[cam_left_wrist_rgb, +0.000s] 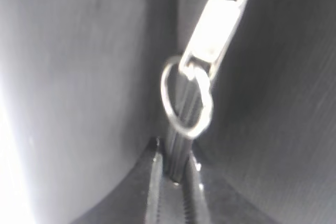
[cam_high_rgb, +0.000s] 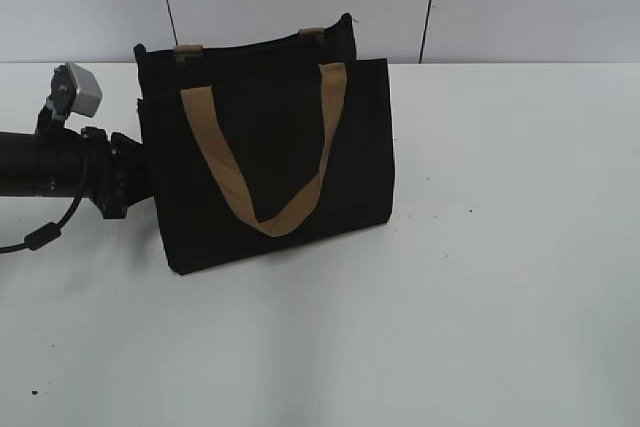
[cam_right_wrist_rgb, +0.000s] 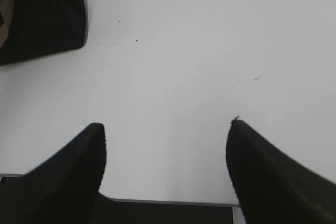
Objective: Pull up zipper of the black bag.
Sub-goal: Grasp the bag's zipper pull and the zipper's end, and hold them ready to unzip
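The black bag (cam_high_rgb: 270, 147) stands upright on the white table, its tan handle hanging down the front. My left arm (cam_high_rgb: 60, 162) reaches in at the bag's left side, where the bag hides its gripper in the exterior view. In the left wrist view the left gripper (cam_left_wrist_rgb: 176, 174) is closing on a black tab that hangs from a silver ring (cam_left_wrist_rgb: 186, 98) on the zipper pull (cam_left_wrist_rgb: 215, 30). My right gripper (cam_right_wrist_rgb: 166, 124) is open and empty above the table, apart from the bag's corner (cam_right_wrist_rgb: 42, 14). It is out of the exterior view.
The white table (cam_high_rgb: 500, 247) stretches to the right and in front of the bag. A pale wall stands behind it. The table's near edge (cam_right_wrist_rgb: 168, 201) lies under my right gripper.
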Robot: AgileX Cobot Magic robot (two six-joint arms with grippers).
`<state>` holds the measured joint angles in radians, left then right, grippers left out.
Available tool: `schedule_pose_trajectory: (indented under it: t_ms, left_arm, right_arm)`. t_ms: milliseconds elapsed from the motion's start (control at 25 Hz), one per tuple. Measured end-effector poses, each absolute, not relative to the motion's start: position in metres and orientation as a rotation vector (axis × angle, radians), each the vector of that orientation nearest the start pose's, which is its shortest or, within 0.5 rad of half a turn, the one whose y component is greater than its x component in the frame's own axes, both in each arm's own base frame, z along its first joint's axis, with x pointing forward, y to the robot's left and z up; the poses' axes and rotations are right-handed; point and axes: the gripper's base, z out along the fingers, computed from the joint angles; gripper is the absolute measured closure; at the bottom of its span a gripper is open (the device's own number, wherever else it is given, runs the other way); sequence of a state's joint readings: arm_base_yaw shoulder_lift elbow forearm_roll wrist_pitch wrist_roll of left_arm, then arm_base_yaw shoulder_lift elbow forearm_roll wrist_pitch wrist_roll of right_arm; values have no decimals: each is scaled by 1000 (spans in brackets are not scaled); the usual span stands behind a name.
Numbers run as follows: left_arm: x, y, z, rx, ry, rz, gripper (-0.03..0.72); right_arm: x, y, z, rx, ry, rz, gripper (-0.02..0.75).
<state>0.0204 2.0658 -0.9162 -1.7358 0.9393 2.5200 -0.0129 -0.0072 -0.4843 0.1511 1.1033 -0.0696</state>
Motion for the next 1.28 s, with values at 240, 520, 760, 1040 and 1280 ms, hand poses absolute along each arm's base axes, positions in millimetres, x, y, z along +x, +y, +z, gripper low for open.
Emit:
schedule_pose_trajectory:
  t_ms: [240,520,760,1040,1280]
  left_arm:
    - [348,-65,108,1046,1835,-684,614]
    - [348,-65,134,1055,1775,-638,650]
    - [349,-53,149,965,1800,-636,650]
    - [348,-38,164,882,1765,-680,650]
    - [345,-41,168,896,1717,-743,650]
  right_arm:
    - [-6,12,270,-69,2086,134,193]
    - [-5,19,274,-97,2072,225,193]
    - [22,27,312,-301,2129,249,231]
    - [85,38,374,-558,2179,331,375]
    - [156,44,397,-742,2196,405,410]
